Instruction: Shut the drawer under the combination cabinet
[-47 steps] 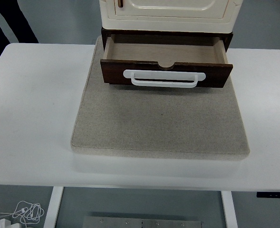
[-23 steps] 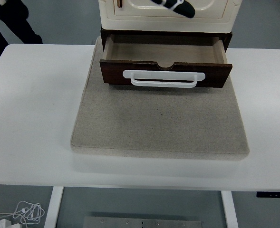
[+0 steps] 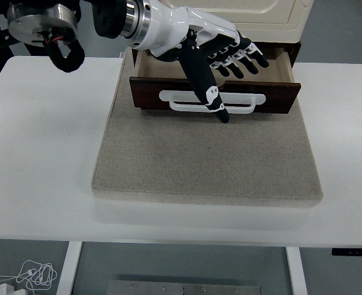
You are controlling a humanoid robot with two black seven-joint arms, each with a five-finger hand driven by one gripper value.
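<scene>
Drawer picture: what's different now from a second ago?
The robot's left hand has swung in from the upper left, fingers spread open over the open drawer, thumb hanging in front of the white handle. It holds nothing. The drawer, cabinet and grey mat stayed put.

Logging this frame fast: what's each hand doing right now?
Left hand: open, fingers spread above the open drawer, thumb down across its white handle, holding nothing.
Right hand: not in view.
</scene>
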